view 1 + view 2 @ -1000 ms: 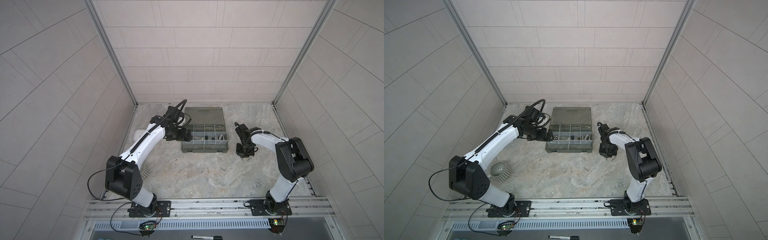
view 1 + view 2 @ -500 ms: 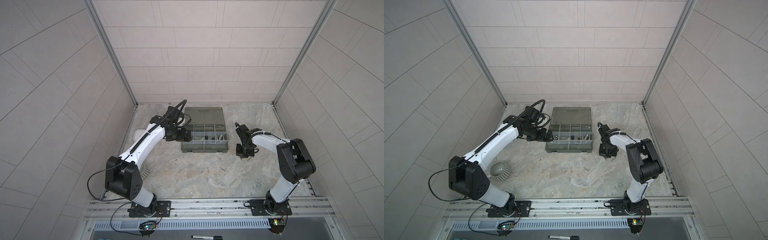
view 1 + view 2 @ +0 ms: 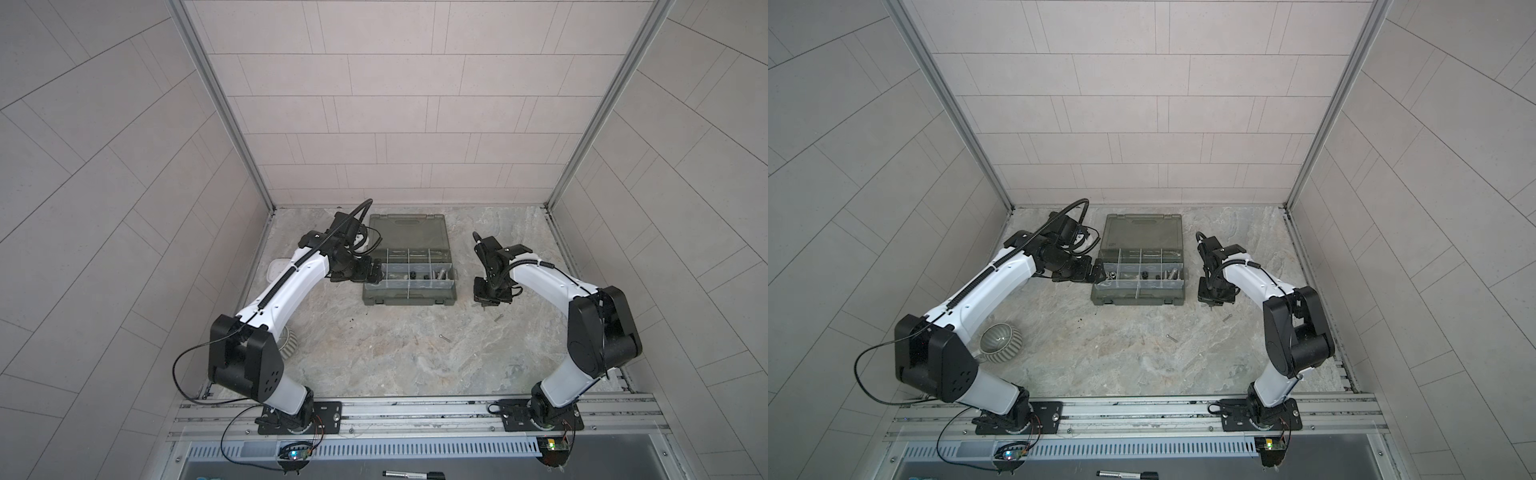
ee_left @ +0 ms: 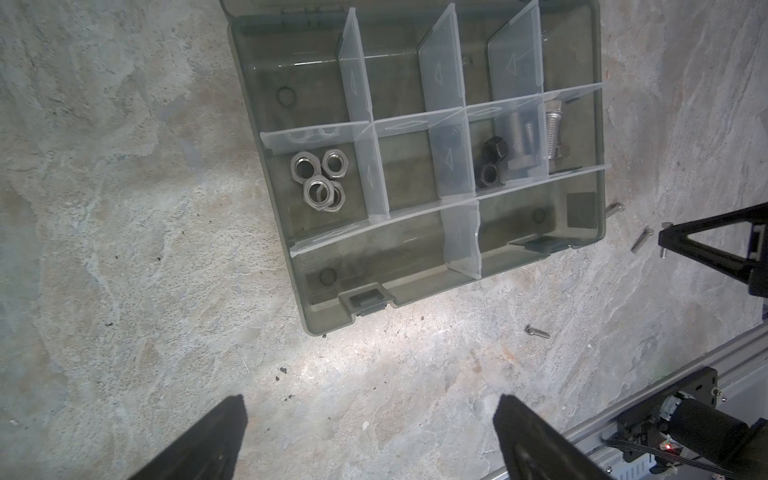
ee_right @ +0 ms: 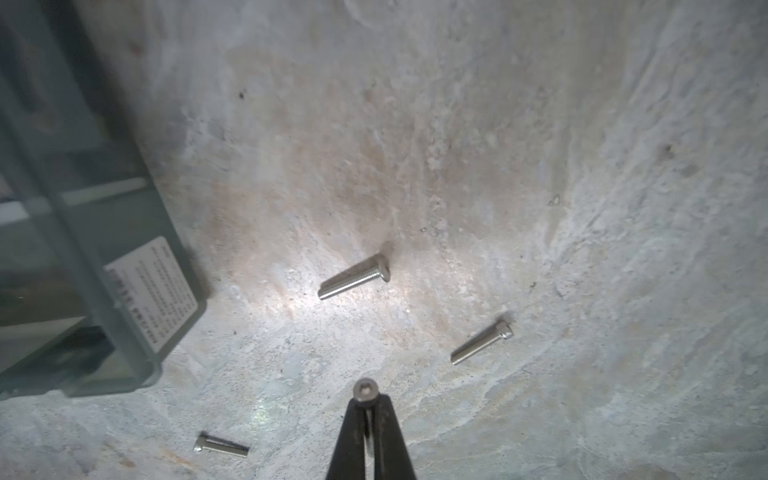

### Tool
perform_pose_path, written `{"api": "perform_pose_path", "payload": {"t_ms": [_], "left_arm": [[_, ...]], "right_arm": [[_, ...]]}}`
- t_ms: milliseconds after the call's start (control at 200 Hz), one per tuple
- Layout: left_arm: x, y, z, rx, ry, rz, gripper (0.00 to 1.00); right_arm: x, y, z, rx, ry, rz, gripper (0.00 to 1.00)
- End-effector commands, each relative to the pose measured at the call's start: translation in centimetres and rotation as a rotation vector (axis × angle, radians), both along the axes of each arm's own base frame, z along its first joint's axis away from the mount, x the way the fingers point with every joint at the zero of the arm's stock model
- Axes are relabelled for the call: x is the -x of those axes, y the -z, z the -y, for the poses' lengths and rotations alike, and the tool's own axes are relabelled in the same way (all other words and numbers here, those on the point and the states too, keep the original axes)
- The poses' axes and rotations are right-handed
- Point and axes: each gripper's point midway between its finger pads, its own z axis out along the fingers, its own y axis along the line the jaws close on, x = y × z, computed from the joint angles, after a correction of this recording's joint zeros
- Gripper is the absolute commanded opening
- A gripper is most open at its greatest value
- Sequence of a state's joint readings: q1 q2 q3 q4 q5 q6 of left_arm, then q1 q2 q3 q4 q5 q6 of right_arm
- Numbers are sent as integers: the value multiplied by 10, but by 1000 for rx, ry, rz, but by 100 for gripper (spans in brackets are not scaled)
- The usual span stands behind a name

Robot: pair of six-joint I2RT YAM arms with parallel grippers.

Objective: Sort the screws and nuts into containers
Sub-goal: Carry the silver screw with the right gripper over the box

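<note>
The left pincer [image 3: 376, 272] stood with jaws wide apart, just beside the left wall of the organizer case [image 3: 409, 300], which sat at the rear centre of the bench [image 3: 395, 361]. Its compartments held silver nuts [image 4: 318, 180], black nuts [image 4: 492, 160] and thick bolts [image 4: 555, 133]. Between the case and the bench's right edge, the right pincer [image 5: 368, 409] was clamped on a small screw [image 5: 365, 390]. Three loose screws [image 5: 355, 277] lay near it.

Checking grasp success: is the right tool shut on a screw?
Shut: in the right wrist view, the right tool pinches a small screw between its tips.
</note>
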State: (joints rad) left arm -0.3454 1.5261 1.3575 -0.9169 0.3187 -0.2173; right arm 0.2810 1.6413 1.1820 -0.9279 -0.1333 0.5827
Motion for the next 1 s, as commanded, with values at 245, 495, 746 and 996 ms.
{"api": "perform_pose_path", "payload": {"t_ms": [245, 495, 746, 996], "left_arm": [[-11, -6, -2, -41, 7, 14, 100], [-20, 6, -2, -65, 27, -16, 100], [-26, 15, -10, -62, -9, -47, 100], [-20, 21, -18, -65, -31, -71, 100]], "right_arm": [[-29, -38, -26, -47, -27, 39, 0], [-58, -48, -63, -87, -84, 55, 0], [-85, -53, -124, -167, -181, 66, 0], [-107, -47, -188, -287, -263, 49, 0]]}}
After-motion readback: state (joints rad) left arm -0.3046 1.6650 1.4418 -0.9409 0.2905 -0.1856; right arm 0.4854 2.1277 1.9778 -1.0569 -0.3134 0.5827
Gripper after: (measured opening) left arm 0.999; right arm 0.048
